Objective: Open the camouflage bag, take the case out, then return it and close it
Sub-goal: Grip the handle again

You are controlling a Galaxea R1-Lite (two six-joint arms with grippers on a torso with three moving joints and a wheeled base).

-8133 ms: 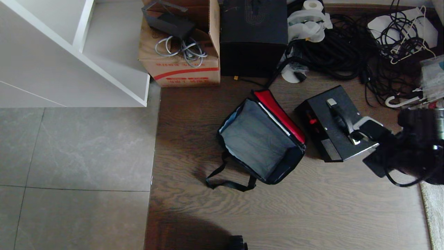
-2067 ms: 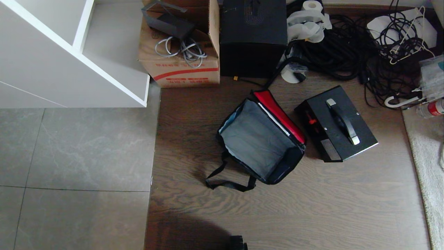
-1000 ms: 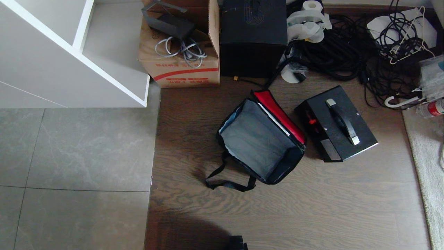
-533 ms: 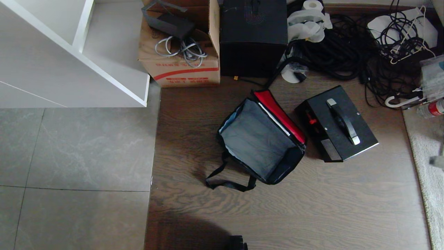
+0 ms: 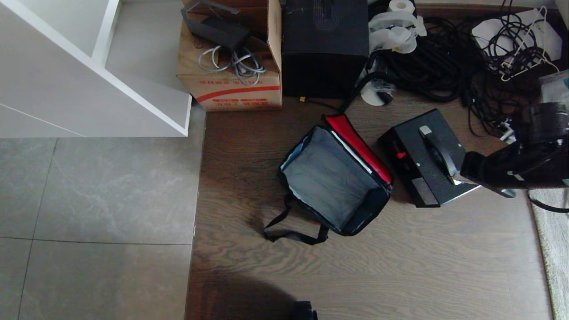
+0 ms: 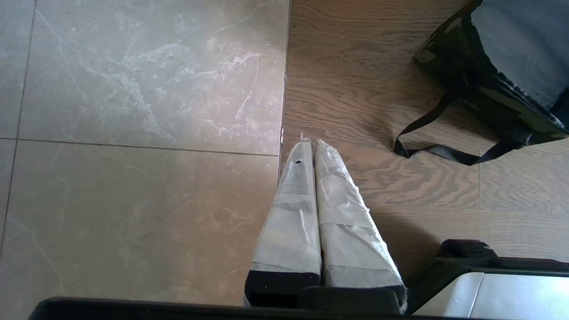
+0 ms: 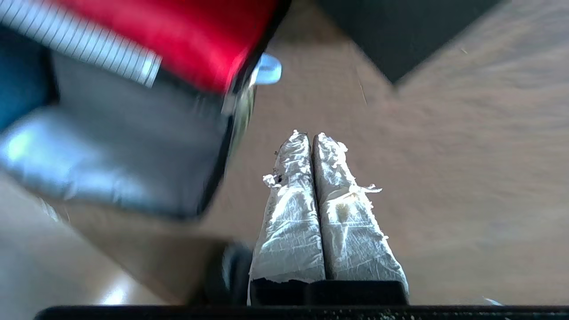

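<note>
Just past the right gripper's (image 7: 312,135) pressed-together fingertips, the camouflage bag (image 7: 133,133) gapes open, red lid lining up, grey inside, empty.

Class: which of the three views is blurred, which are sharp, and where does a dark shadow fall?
Right wrist view: smeared, the bag and floor streaked, only the right gripper crisp. Left wrist view: sharp, a shadow beside the left gripper. Head view: sharp floor and case, blurred right arm, dark shadow at the bottom edge.

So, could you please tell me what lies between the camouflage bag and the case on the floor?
Nothing: in the head view only a narrow strip of bare wood floor separates the camouflage bag from the case.
</note>
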